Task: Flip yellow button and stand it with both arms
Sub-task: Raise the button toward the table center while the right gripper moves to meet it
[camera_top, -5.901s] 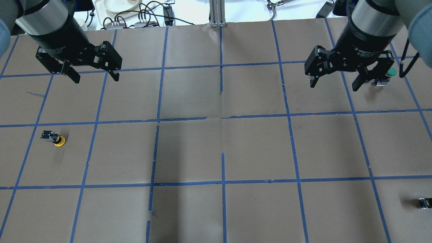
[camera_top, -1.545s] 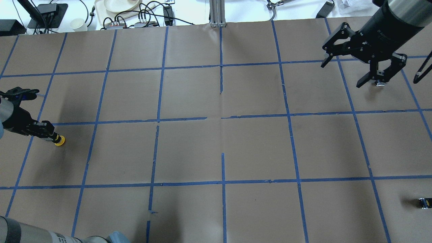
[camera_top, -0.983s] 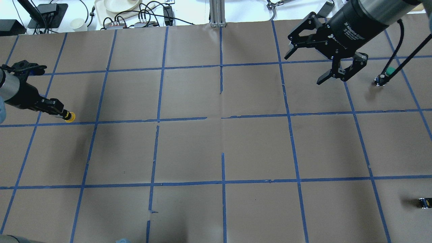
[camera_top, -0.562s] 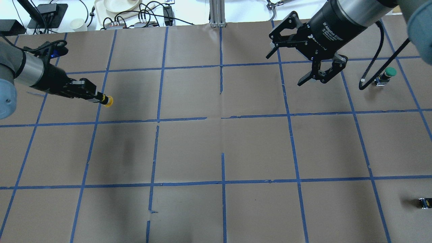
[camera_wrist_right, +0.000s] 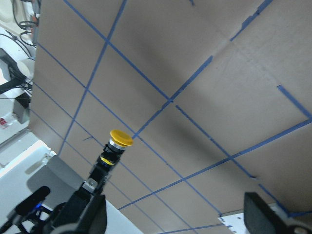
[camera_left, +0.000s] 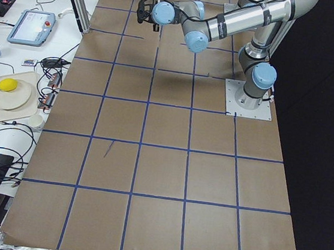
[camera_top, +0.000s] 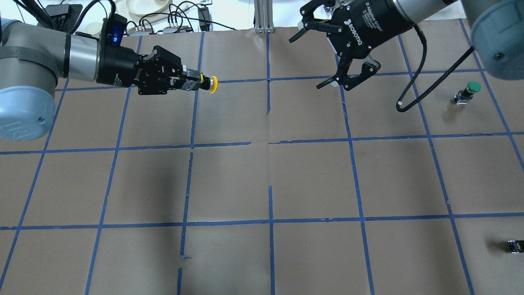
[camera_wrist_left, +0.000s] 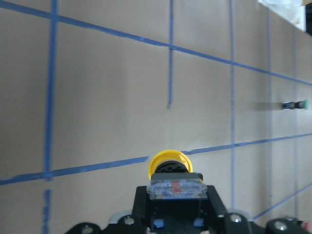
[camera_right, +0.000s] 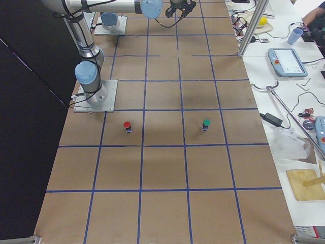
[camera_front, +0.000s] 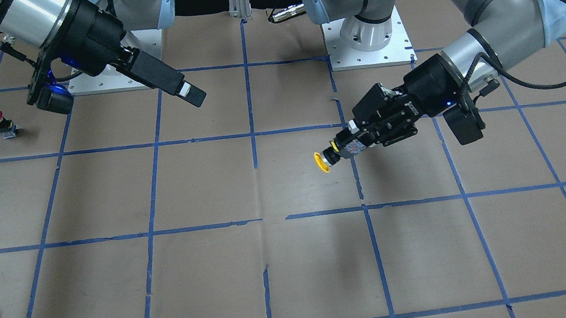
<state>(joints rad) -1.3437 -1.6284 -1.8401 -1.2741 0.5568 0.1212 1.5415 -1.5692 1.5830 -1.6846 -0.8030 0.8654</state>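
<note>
Robot lab: tape-grid table (camera_top: 229, 184), teach pendant (camera_left: 32, 27), cables (camera_top: 175, 17).

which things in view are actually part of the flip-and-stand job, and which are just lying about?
Part of the job:
- yellow button, held in the air, cap pointing sideways
- left end effector, shut on it
- right end effector, open and empty

Lying about:
- green-capped button
- red-capped button

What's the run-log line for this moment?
left gripper: shut on small yellow mushroom-cap push-button, off table, cap pointing toward right gripper | right gripper: open, empty, apart from button | handover: not yet
</note>
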